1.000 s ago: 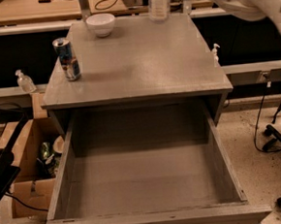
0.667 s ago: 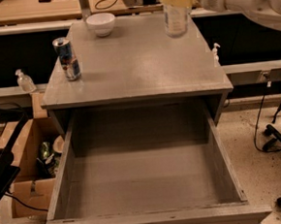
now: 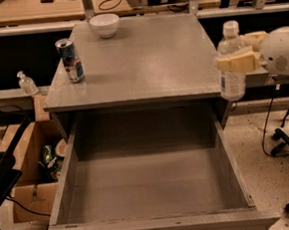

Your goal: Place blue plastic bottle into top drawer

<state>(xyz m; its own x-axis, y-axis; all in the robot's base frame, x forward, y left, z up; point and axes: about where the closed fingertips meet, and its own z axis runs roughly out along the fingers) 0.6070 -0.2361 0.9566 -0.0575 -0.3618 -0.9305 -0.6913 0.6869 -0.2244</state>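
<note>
The blue plastic bottle (image 3: 231, 62) is clear with a white cap and a pale label. It hangs upright in the air just past the right edge of the cabinet top, above the drawer's right wall. My gripper (image 3: 235, 54) comes in from the right and is shut on the bottle's upper body, with one cream finger (image 3: 236, 63) across its front. The top drawer (image 3: 149, 182) is pulled fully open below, a wide grey box with nothing showing inside it.
A blue drinks can (image 3: 70, 60) and a white bowl (image 3: 104, 25) stand on the grey cabinet top (image 3: 140, 62). A small pump bottle (image 3: 26, 83) sits at the left. A cardboard box (image 3: 29, 171) with clutter stands on the floor at left. Cables and a stand base (image 3: 286, 141) lie at right.
My gripper has carried the bottle from the back of the cabinet top forward and to the right, and lower, to the cabinet's right edge.
</note>
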